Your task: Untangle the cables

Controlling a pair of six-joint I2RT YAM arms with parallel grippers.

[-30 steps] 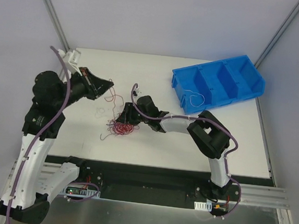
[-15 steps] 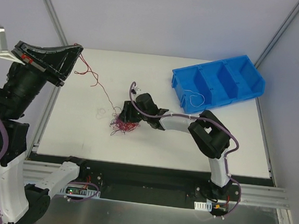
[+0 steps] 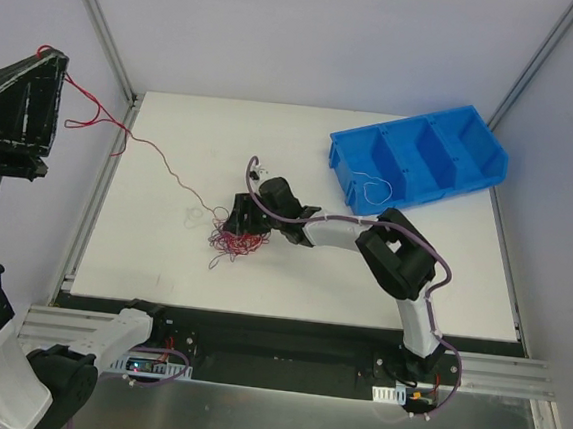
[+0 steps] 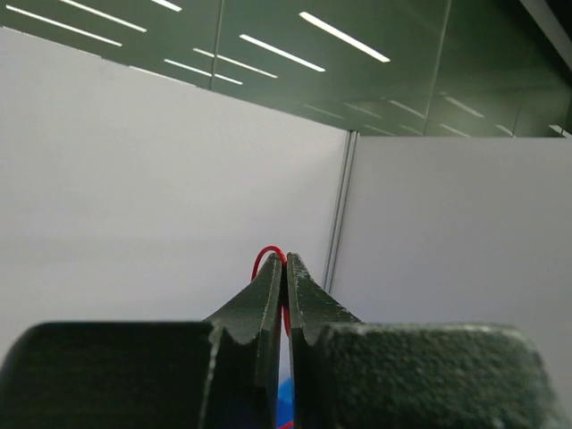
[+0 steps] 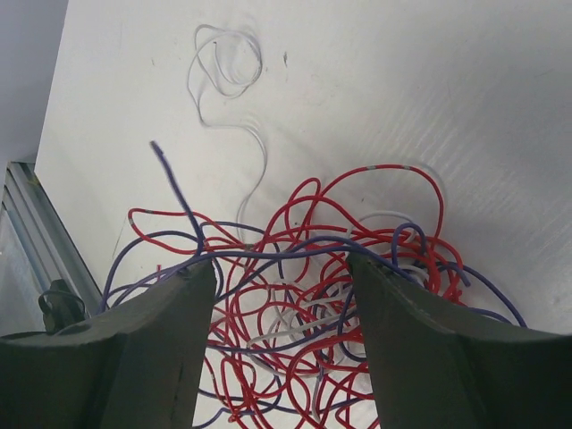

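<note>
The cables (image 3: pixel 234 238) lie as a fist-sized tangle of red, purple and white wire left of the table's middle. My right gripper (image 3: pixel 240 220) stands over them. In the right wrist view it (image 5: pixel 281 264) is open, its fingers astride the tangle (image 5: pixel 308 308), and a purple strand runs across both tips. My left gripper (image 3: pixel 51 55) is raised high at the far left, shut on a single red cable (image 3: pixel 161 158) that stretches down to the tangle. In the left wrist view the gripper (image 4: pixel 285 261) pinches the red loop (image 4: pixel 262 258) at its tips.
A blue three-part bin (image 3: pixel 478 151) sits at the back right with a thin white wire (image 3: pixel 374 190) in its left part. A loose white wire (image 3: pixel 198 212) curls on the table beside the tangle, and it shows again in the right wrist view (image 5: pixel 228 63).
My left arm has swung up and to the left, drawing the red cable out of the tangle into a long line. The right gripper's jaws have spread wider over the tangle.
</note>
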